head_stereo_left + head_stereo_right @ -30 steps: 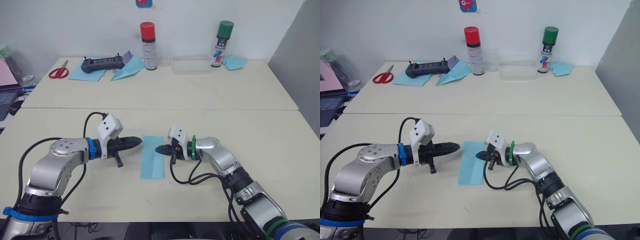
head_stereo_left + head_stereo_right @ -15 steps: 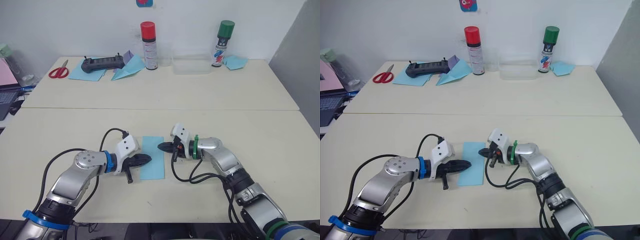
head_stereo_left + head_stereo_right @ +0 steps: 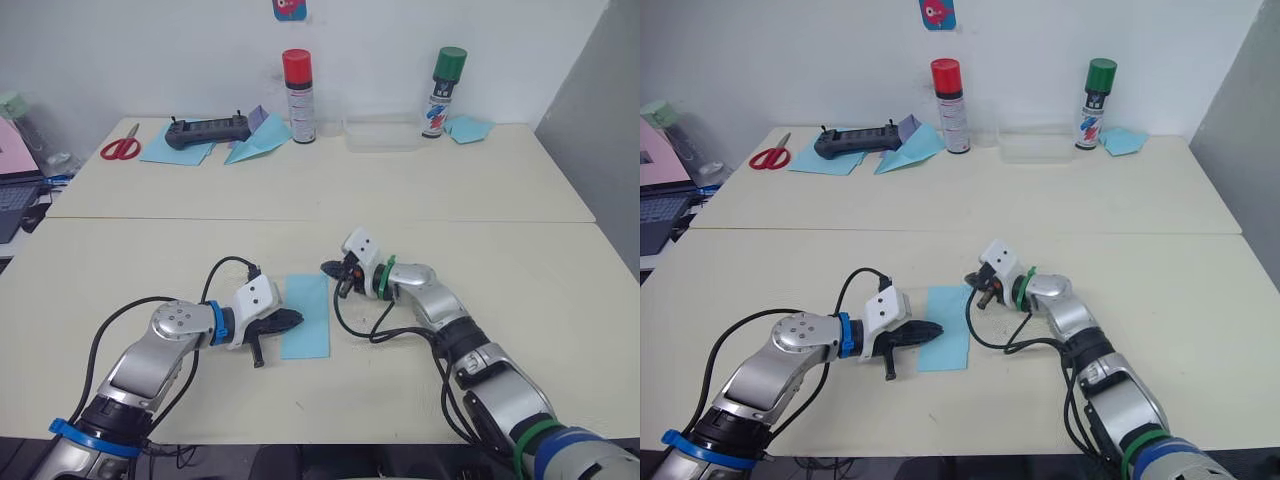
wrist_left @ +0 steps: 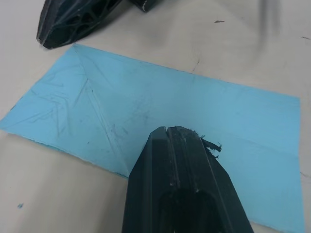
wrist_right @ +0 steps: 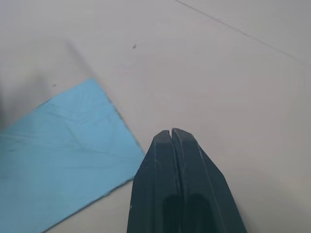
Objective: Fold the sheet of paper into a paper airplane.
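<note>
The sheet of paper (image 3: 307, 314) is a light blue rectangle lying flat on the near table, with faint crease lines across it (image 4: 121, 111). My left gripper (image 3: 292, 319) is shut, its tip resting on the sheet's left edge near the lower half. My right gripper (image 3: 328, 269) is shut too, hovering just beyond the sheet's far right corner, apart from the paper. In the right wrist view that corner of the sheet (image 5: 73, 145) lies beside the closed fingertips (image 5: 171, 133). No paper airplane shaped from this sheet shows.
On the far table stand a red-capped spray can (image 3: 296, 82), a green-capped can (image 3: 441, 79) and a clear tray (image 3: 382, 133). Scissors (image 3: 121, 148), a black controller (image 3: 206, 130) on blue paper, and a blue paper dart (image 3: 255, 140) lie at far left.
My right gripper has slid off the sheet's right edge and moved away toward the far corner. The left gripper has come down onto the sheet's left edge.
</note>
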`<state>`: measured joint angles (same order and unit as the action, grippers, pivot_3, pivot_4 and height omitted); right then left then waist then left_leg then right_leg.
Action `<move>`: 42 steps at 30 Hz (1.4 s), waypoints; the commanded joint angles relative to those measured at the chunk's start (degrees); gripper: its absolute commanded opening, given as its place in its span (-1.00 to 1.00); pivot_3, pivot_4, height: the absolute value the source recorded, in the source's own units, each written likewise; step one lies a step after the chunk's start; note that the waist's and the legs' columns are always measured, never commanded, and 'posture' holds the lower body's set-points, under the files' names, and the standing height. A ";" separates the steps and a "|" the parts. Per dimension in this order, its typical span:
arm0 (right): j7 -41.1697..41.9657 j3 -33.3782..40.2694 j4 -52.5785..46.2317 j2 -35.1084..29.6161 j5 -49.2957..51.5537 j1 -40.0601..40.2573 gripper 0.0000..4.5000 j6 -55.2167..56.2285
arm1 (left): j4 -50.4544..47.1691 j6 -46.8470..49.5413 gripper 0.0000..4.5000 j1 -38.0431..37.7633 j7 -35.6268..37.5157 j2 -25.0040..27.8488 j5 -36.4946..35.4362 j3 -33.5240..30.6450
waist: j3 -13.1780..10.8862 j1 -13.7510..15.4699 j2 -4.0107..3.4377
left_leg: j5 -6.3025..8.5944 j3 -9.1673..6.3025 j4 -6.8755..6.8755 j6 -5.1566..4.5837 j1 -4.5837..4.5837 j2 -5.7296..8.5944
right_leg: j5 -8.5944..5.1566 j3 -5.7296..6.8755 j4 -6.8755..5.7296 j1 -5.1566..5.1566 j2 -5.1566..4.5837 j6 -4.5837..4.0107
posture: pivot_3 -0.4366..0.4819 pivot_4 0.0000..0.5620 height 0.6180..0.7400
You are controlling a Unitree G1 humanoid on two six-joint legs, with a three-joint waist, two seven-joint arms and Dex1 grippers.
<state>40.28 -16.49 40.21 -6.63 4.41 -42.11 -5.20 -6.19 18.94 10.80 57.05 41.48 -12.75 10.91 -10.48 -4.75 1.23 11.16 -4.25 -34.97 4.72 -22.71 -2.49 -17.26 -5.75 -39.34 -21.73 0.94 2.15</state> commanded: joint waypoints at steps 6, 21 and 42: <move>4.44 5.07 -6.91 -1.17 4.09 2.99 -0.99 2.19 | 3.59 -0.18 -1.00 -0.92 0.12 -0.49 2.25 1.69 | 0.04 0.17 -0.02 | 0.00 -0.03 0.02 0.00 -0.09 0.02 | 0.09 0.02 0.09 0.01 0.00 0.16 | -0.05 -0.47 1.00; 9.86 -4.97 -22.42 -4.74 0.06 11.74 -0.99 -12.85 | 3.02 0.89 -1.00 -0.45 1.15 -0.98 2.05 2.13 | 0.01 0.25 -0.10 | 0.01 -0.05 0.15 0.00 -0.17 0.01 | 0.06 0.06 0.29 -0.05 -0.01 0.10 | -0.05 -0.47 1.00; 26.43 -16.92 -43.32 -17.17 6.83 21.37 -0.99 -35.62 | -0.51 3.23 -1.00 -3.80 -0.05 -0.87 1.87 2.65 | 1.23 0.29 -0.13 | 0.18 -0.04 0.36 0.13 -0.09 -0.01 | -0.29 0.08 0.38 -0.02 -0.02 -0.13 | -0.05 -0.47 1.00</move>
<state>64.15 -28.60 -4.02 -21.92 11.23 -23.04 -37.26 -7.78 19.77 8.99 56.87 40.30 -12.79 10.94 -9.24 -4.46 1.10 11.35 -4.29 -34.60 4.86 -22.79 -2.50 -17.56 -5.66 -38.96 -21.75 0.92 2.04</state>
